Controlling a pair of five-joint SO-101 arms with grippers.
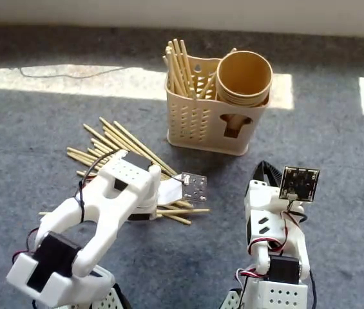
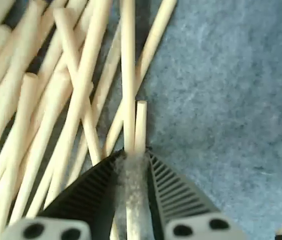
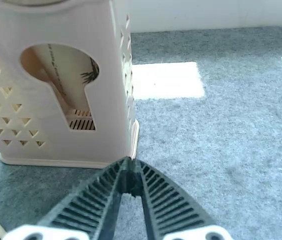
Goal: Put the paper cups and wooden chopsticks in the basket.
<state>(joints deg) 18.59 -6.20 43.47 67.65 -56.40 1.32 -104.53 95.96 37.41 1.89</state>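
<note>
Paper cups (image 1: pixel 244 80) and some wooden chopsticks (image 1: pixel 180 61) are in the basket (image 1: pixel 198 122); left tool (image 2: pixel 133 152) clamps loose chopsticks (image 2: pixel 128 75), right tool (image 3: pixel 130 165) is closed, empty.

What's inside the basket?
A stack of paper cups sits inside the basket, and wooden chopsticks stand beside them, their tops poking above the rim. The walls hide the bottom, so how many cups are stacked can't be counted.

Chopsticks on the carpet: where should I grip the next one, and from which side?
Take an outer stick of the chopsticks, near its free end beside bare carpet. Come straight down, closing across its width: they lie flat and crisscrossed, so a mid-pile grip would likely catch several.
</note>
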